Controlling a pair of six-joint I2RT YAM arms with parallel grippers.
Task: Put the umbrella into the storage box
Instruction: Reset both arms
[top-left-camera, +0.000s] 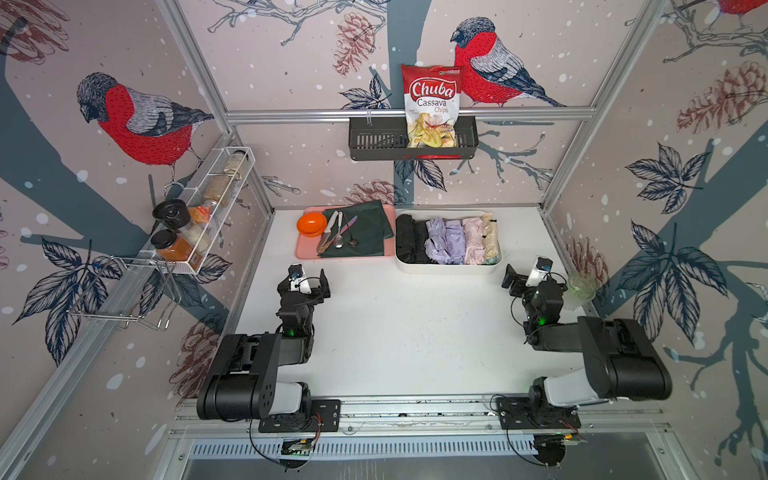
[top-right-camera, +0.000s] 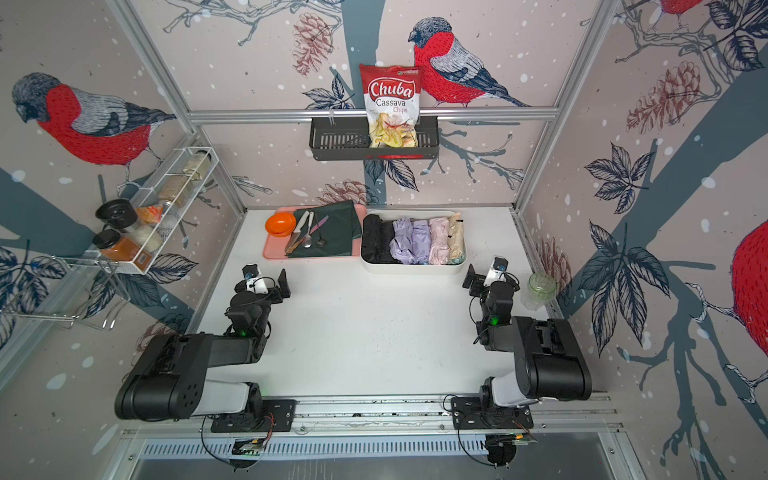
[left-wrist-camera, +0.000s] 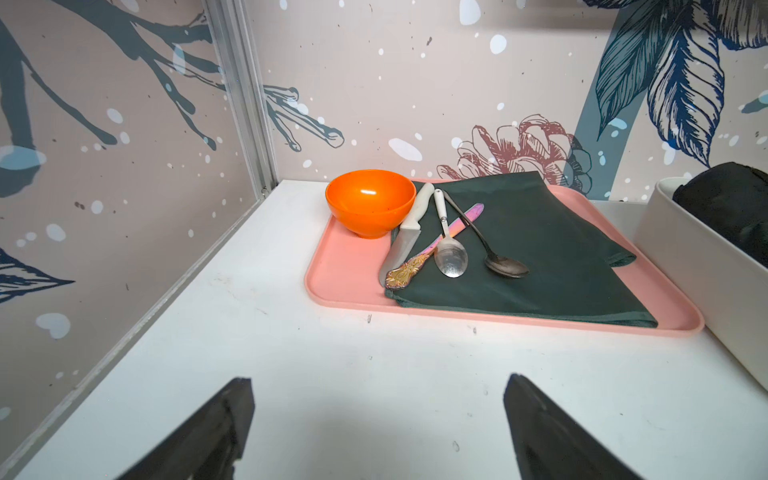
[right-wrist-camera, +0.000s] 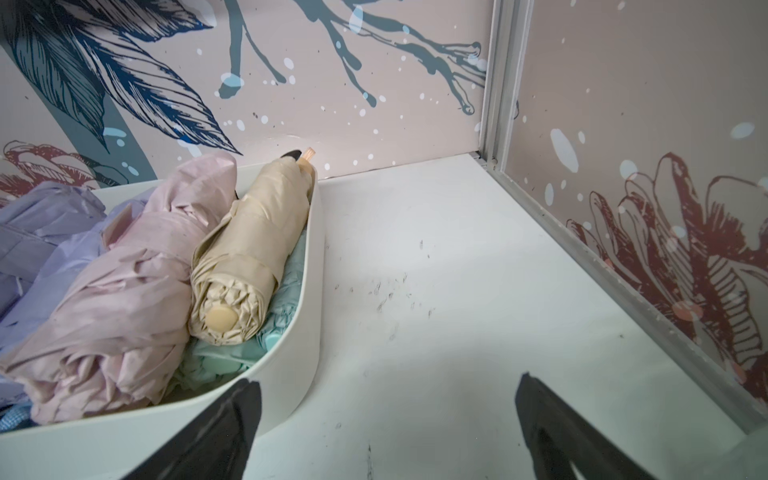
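The left gripper (left-wrist-camera: 378, 378) and the right gripper (right-wrist-camera: 386, 379) both gape wide, empty. The folded umbrellas (top-left-camera: 449, 241) fill the storage box (top-left-camera: 446, 270), upper middle in both top views. I judge the task finished: best to stay clear of its rim.

both matte black: left arm (top-left-camera: 237, 374), right arm (top-left-camera: 623, 361). light grey shoulder link (top-left-camera: 286, 397), green LED (top-left-camera: 291, 332), white wrist camera (top-left-camera: 300, 283), thin black cables (top-left-camera: 250, 436), screwed black base plates (top-left-camera: 328, 411). black wedge jaws on left gripper (left-wrist-camera: 378, 380) and right gripper (right-wrist-camera: 387, 379).

I read one printed text from here: the snack bag (top-left-camera: 432, 104) standing in the black wall basket (top-left-camera: 374, 141) says "Chuba Cassava Chips" in both top views. A small green mark at its top edge is too tiny to read.
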